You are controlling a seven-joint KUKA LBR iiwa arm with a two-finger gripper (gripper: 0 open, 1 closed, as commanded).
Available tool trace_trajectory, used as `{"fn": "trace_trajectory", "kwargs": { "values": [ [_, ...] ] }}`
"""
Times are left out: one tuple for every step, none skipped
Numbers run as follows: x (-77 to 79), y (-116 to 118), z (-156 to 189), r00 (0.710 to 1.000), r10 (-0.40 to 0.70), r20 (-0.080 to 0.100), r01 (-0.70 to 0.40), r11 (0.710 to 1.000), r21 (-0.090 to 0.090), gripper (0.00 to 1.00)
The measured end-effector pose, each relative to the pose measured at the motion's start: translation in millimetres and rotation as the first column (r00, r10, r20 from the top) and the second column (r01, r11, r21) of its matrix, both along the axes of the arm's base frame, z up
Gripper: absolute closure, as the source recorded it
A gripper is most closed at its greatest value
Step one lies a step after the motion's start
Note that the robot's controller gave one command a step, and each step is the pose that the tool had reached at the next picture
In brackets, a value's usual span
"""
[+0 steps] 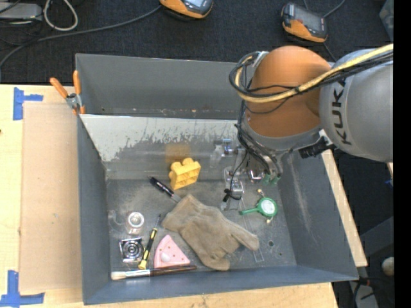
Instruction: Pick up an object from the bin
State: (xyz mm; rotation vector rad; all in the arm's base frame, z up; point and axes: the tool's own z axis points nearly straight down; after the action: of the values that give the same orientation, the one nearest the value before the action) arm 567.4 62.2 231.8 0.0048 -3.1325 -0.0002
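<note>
My gripper (234, 186) hangs under the orange dome, right of the bin's middle and just above the floor. A tan work glove (209, 233) lies flat directly in front of it, its cuff near the gripper's lower end. To the gripper's right lies a small green round thing with a short handle (264, 207). A yellow toy block (184, 173) rests to the left, with a black marker (160, 186) beside it. I see nothing held in the gripper.
In the front left corner lie a pink triangular piece (168, 252), two small silver round parts (133, 249), a yellow-and-black pen (149, 246) and a long thin stick (154, 273). The arm and its cables cover the bin's right rear.
</note>
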Motion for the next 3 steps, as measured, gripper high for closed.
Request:
{"fn": "trace_trajectory", "kwargs": {
  "values": [
    [1.5,-1,5,1.000,-0.003,0.008,0.003,1.000,0.001,0.00],
    [1.8,-17,-107,0.981,-0.193,0.007,0.193,0.981,0.001,0.00],
    [7.2,-13,-84,0.974,-0.227,0.012,0.227,0.974,0.003,0.00]
  ]
}}
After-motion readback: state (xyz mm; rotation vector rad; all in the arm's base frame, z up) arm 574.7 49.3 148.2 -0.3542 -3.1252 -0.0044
